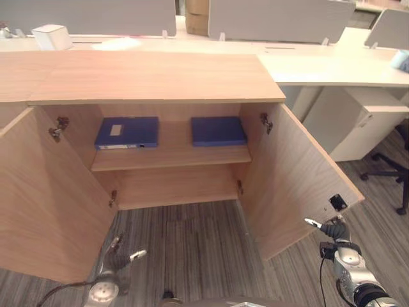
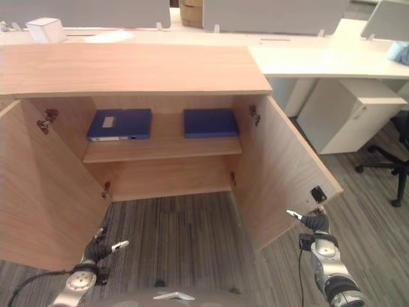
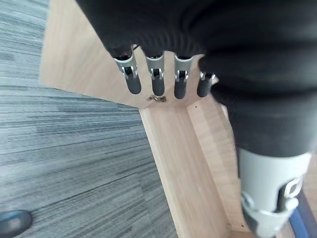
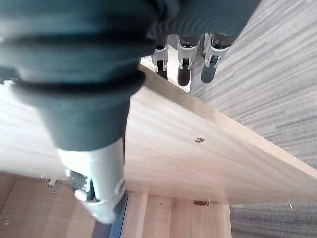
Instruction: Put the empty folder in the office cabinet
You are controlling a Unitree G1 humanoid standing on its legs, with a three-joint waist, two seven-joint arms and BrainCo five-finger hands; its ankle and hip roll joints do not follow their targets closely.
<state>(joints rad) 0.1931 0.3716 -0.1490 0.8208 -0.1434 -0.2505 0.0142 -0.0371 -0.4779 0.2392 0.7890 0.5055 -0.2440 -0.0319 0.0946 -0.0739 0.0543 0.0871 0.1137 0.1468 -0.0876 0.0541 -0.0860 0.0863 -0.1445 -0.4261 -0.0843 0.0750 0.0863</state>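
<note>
The wooden office cabinet [image 1: 147, 77] stands with both doors swung wide. Two blue folders lie flat on its upper shelf [image 1: 169, 157]: one with a white label [image 1: 126, 132] on the left, a plain one [image 1: 217, 131] on the right. The lower compartment holds nothing. My left hand [image 1: 118, 259] hangs low in front of the left door [image 1: 45, 198], fingers [image 3: 157, 82] straight, holding nothing. My right hand [image 1: 333, 229] is by the outer lower corner of the right door [image 1: 294, 185], just under its black catch plate [image 1: 338, 203], fingers [image 4: 184, 64] straight beside the door's edge and empty.
White desks [image 1: 332, 64] with grey dividers run behind the cabinet. A white drawer unit [image 1: 358, 128] and a black office chair base [image 1: 390, 173] stand to the right. A white box [image 1: 51, 36] sits on the desk at back left. Grey striped carpet [image 1: 185, 249] lies before the cabinet.
</note>
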